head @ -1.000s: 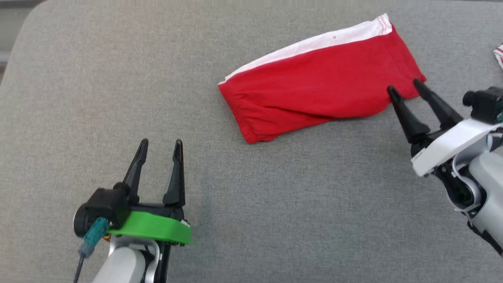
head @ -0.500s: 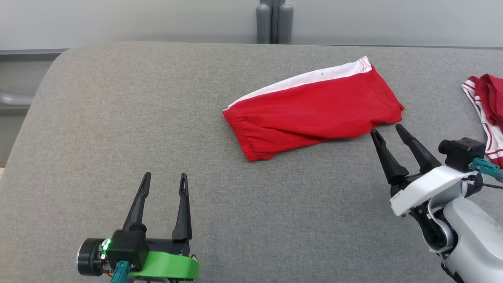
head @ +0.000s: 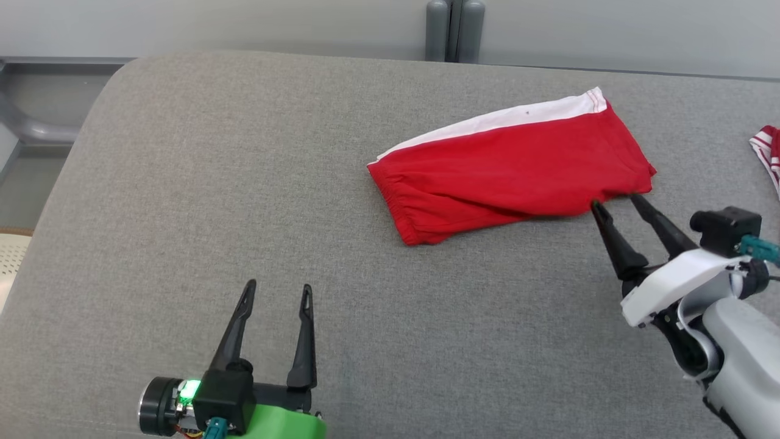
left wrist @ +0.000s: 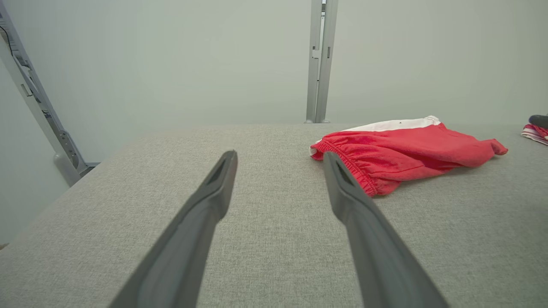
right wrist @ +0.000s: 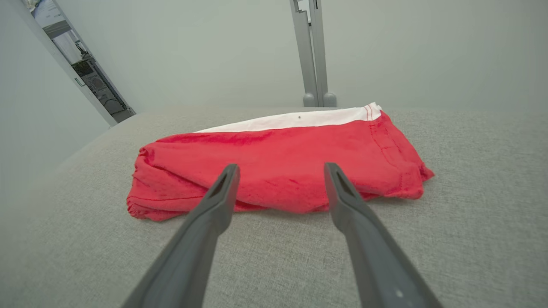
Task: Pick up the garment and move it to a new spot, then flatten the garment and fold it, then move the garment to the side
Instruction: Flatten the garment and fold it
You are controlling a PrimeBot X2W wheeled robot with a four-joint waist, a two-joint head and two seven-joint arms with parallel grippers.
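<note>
the red garment (head: 512,171) lay on the grey bench (head: 183,183), seemingly already folded but not yet moved aside; the right gripper (head: 615,200), fingers apart, sat at its near edge, the left gripper (head: 278,286), fingers apart, well away.

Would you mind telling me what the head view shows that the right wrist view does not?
Head view but not right wrist view: the left gripper, open, and a red-and-white striped cloth at the right edge. Right wrist view but not head view: a narrow opening at upper left onto another room. Shared: the red garment with its white band, the open right gripper with tips at the garment's near edge, the grey padded surface and the grey post behind it.
</note>
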